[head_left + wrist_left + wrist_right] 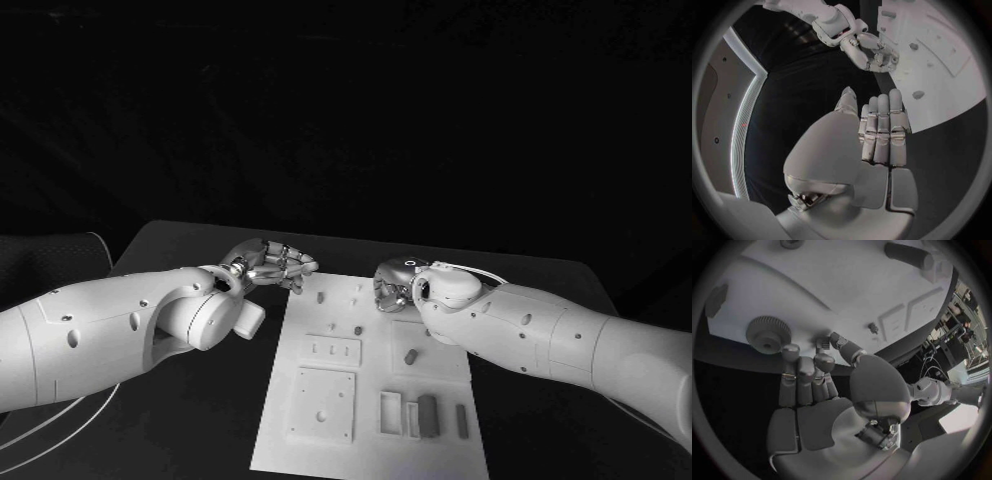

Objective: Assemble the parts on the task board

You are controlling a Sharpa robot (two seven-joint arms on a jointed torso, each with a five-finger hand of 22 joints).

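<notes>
The white task board (pixel 368 385) lies in the middle of the black table. Several small grey parts lie on it, among them a short peg (pixel 411 355) and a long bar (pixel 428 415). My left hand (pixel 270 265) hovers at the board's far left corner (pixel 942 75), its fingers (pixel 881 131) part bent and side by side, holding nothing. My right hand (pixel 392 285) is at the board's far edge. Its fingertips (pixel 807 362) point at a toothed gear (pixel 768 332) on the board. A tiny ribbed part (pixel 824 343) sits beside its thumb; I cannot tell whether it is pinched.
Raised square blocks (pixel 325 400) and a slotted holder (pixel 392 412) occupy the board's near half. Bare black table (pixel 188 420) lies on both sides of the board. The right hand (pixel 873 52) is close across the board corner from my left hand.
</notes>
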